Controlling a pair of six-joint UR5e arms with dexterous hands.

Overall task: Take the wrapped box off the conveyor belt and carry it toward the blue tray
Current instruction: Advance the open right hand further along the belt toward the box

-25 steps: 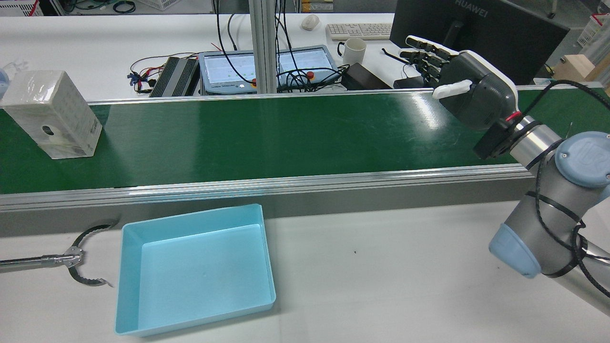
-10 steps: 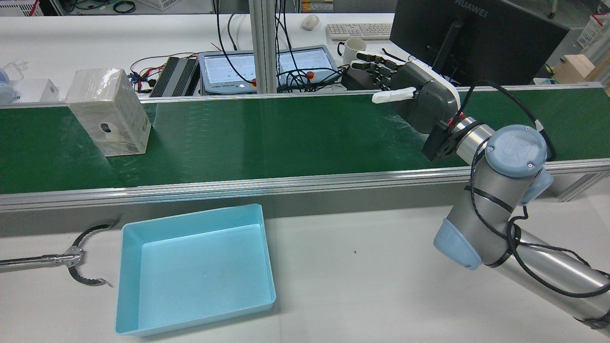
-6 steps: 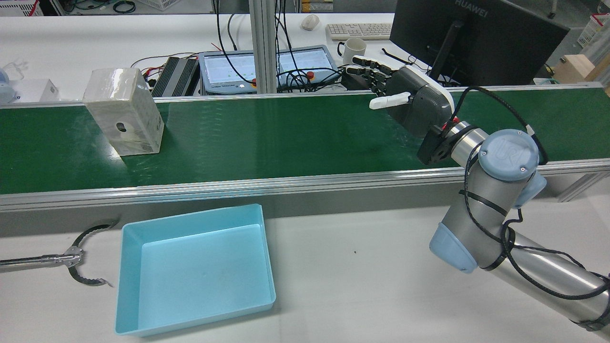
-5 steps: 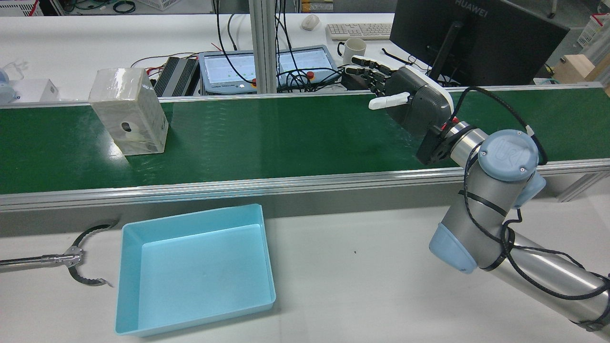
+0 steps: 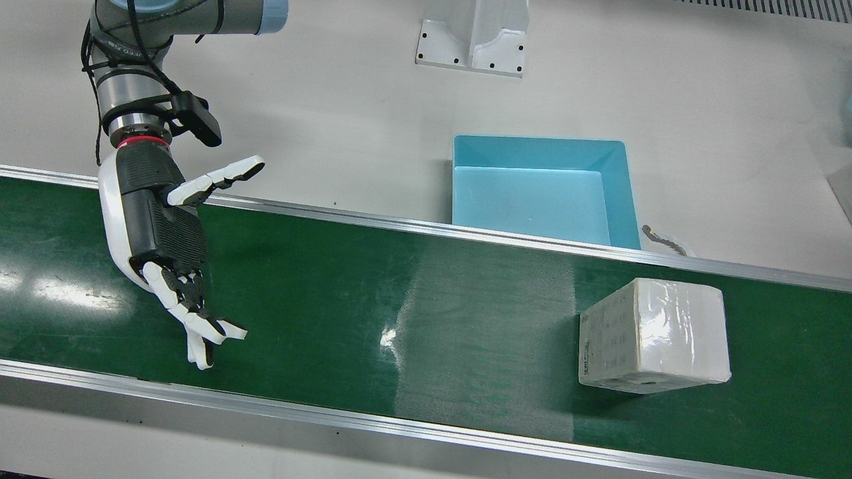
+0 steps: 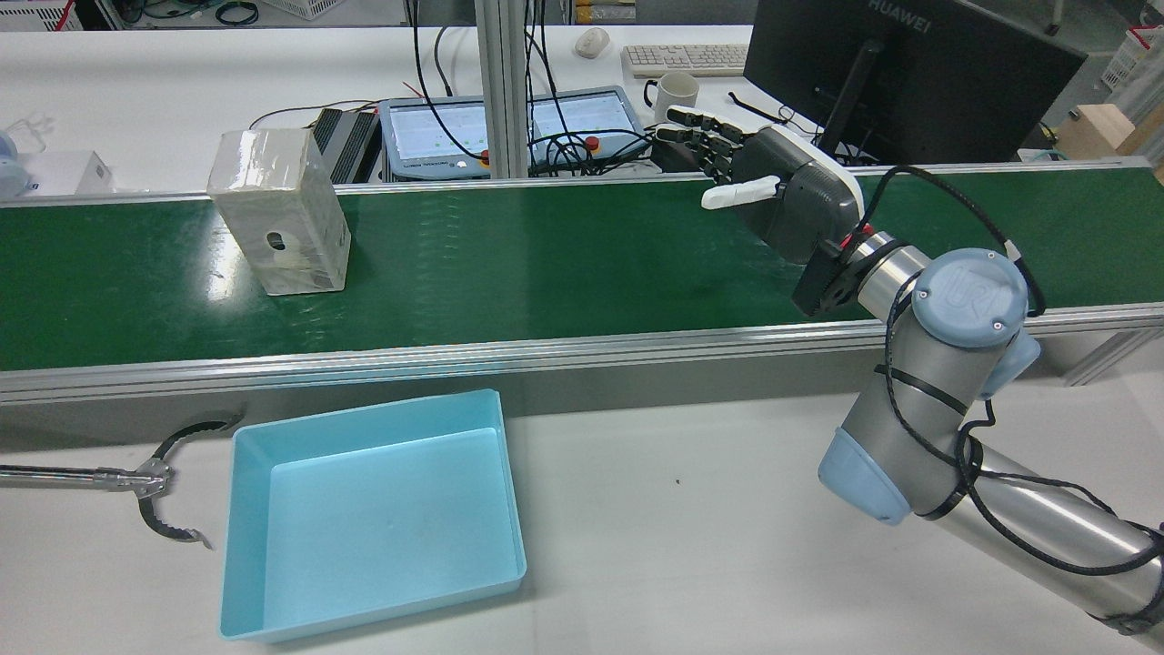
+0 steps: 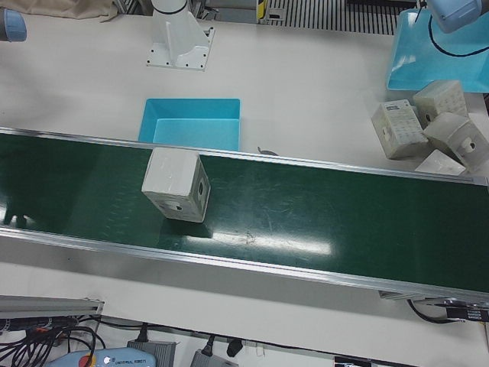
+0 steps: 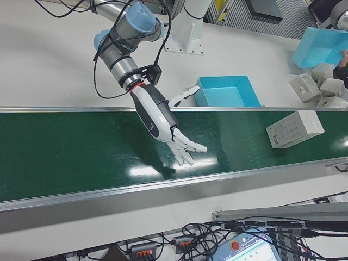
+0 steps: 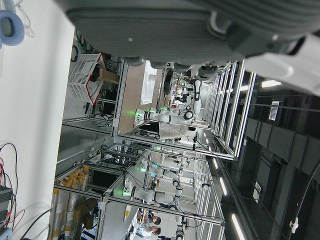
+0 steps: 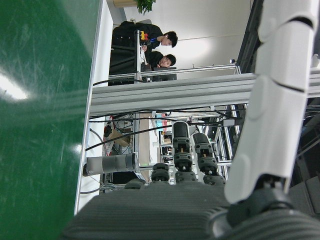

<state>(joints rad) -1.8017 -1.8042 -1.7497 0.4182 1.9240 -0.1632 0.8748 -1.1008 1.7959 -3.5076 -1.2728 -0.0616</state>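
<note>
The wrapped box (image 6: 280, 211) is pale, film-covered and stands upright on the green conveyor belt (image 6: 546, 255), left of centre in the rear view. It also shows in the front view (image 5: 652, 332), the left-front view (image 7: 177, 184) and the right-front view (image 8: 294, 128). My right hand (image 6: 782, 186) is open and empty, with its fingers spread just above the belt, far to the right of the box; it also shows in the front view (image 5: 166, 226). The blue tray (image 6: 373, 518) sits empty on the white table, on the near side of the belt. My left hand (image 9: 190, 25) shows its palm, thumb and fingertips.
A metal grabber tool (image 6: 155, 478) reaches in beside the tray's left side. Several more wrapped boxes (image 7: 428, 126) and a second blue tray (image 7: 435, 53) lie on the table off the belt. A monitor (image 6: 909, 73), a mug and cables stand beyond the belt.
The box has ridden the belt to the right in the rear view, toward my right hand. My right arm swung left over the belt, then held still. The grabber tool shifted slightly.
</note>
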